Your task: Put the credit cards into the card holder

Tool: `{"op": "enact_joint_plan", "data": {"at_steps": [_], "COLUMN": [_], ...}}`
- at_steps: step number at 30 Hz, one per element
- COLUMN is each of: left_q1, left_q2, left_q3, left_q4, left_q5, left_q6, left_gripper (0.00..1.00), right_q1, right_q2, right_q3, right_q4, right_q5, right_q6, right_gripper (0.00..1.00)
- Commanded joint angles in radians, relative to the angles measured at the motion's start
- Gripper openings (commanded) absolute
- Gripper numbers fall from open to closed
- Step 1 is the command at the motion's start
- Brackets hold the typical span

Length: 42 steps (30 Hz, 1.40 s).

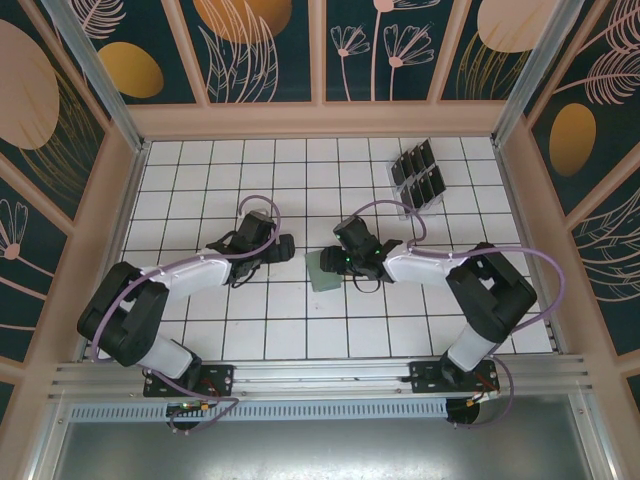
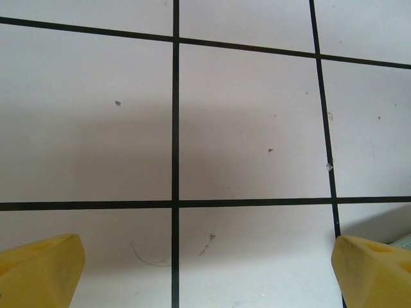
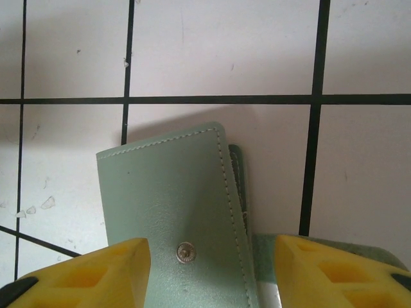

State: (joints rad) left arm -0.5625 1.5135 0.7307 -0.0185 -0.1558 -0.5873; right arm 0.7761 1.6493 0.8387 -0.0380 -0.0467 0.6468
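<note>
Right hand (image 3: pixel 212 273) hovering half-open astride card holder (image 3: pixel 164 199), seemingly gripping nothing. Closing here possibly pinching only flap, holder skidding across worktop (image 3: pixel 257 51). Left hand (image 2: pixel 205 273) hanging wide open, empty.

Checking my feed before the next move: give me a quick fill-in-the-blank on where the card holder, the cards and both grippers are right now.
1. The right gripper, jaws apart, is poised over the ___ card holder.
2. The credit cards stand in a clear ___ at the far right of the table.
3. The left gripper is open over bare tiles and holds ___.
Missing words: green; rack; nothing.
</note>
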Motion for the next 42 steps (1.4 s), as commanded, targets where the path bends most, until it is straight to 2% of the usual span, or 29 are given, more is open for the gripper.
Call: {"op": "enact_joint_plan", "data": {"at_steps": [1,11,18,31,35,42], "left_q1": [0.009,0.010,0.018,0.036,0.074,0.194], "left_q2": [-0.017,0.002,0.011,0.002,-0.014,-0.060], "left_q3": [-0.004,0.003,0.007,0.024,0.031,0.059], "left_q4": [0.017,0.021,0.028,0.025,0.023,0.020], "left_q5": [0.009,0.004,0.006,0.011,0.041,0.137], "left_q6": [0.018,0.027,0.030,0.035,0.021,-0.015], "left_gripper": [0.98,0.98,0.99,0.98,0.99,0.99], "right_q1": [-0.011,-0.041,-0.051,-0.044,-0.018,0.036], "right_q2": [0.024,0.019,-0.021,-0.042,-0.044,-0.021], "right_q3": [-0.015,-0.048,-0.079,-0.070,-0.050,-0.008], "right_q4": [0.039,0.119,0.200,0.254,0.250,0.245], "right_q5": [-0.041,-0.142,-0.243,-0.321,-0.319,-0.289], "right_q6": [0.016,0.027,0.049,0.083,0.089,0.106], "right_gripper": [0.53,0.51,0.46,0.43,0.43,0.52]}}
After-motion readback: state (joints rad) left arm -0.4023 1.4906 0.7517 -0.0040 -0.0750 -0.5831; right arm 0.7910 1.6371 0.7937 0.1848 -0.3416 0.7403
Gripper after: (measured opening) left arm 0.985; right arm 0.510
